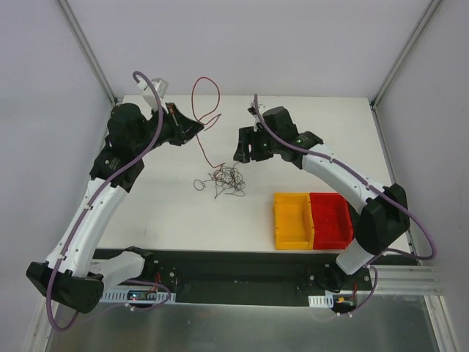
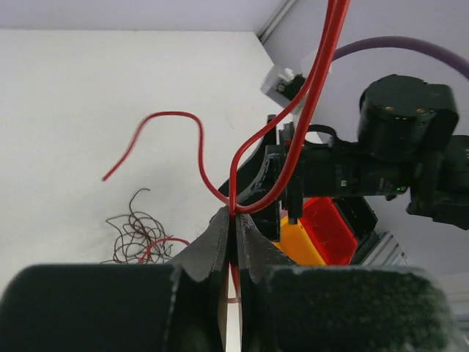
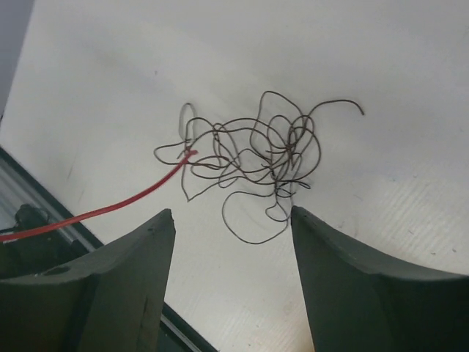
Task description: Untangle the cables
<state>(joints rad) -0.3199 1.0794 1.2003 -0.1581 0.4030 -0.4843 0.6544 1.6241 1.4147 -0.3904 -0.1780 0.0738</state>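
Brown wire tangle (image 3: 249, 158) lies mid-table, directly beneath the right gripper (image 3: 231, 214) — jaws apart, empty, well above it. Farther out to the left, the left gripper (image 2: 234, 218) pinches the red wire (image 2: 335, 22), whose length slants back down into the tangle — possibly snagged there.

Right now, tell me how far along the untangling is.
Done: much of the red wire is lifted clear. In hand: the left hand pinches it; the right hand hangs open over the tangle. Left: its lower end is caught in that brown tangle, not yet freed.
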